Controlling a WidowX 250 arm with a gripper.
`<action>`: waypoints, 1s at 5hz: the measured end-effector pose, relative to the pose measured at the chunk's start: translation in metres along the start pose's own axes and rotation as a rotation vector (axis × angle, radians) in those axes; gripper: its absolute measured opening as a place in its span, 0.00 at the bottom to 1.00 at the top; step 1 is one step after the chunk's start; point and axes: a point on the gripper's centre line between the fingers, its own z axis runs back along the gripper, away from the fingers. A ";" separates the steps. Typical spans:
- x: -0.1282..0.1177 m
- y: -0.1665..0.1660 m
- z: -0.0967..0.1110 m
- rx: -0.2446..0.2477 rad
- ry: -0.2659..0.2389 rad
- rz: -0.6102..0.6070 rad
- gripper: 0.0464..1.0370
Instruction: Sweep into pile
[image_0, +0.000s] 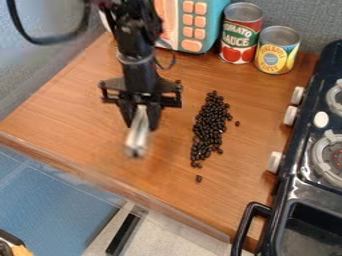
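At the lower right, a black-handled dark basin (308, 235) sits at the near end of the toy stove (290, 175); right of centre, black beans (210, 122) lie on the wooden counter (87, 117) in a long heap, with strays just beside it; left of them the gripper (141, 122) is clamped on a pale, blurred tool (137, 142). Along the top stand a yellow-and-blue labelled can (277, 52), a red-and-green labelled can (240, 35) and a teal toy microwave (210, 22); the cans' contents are hidden.
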 end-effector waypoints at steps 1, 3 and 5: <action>0.021 0.020 0.002 0.040 0.012 -0.051 0.35; 0.055 0.055 -0.029 0.066 0.177 -0.358 0.34; 0.076 0.075 -0.018 0.062 0.208 -0.548 0.34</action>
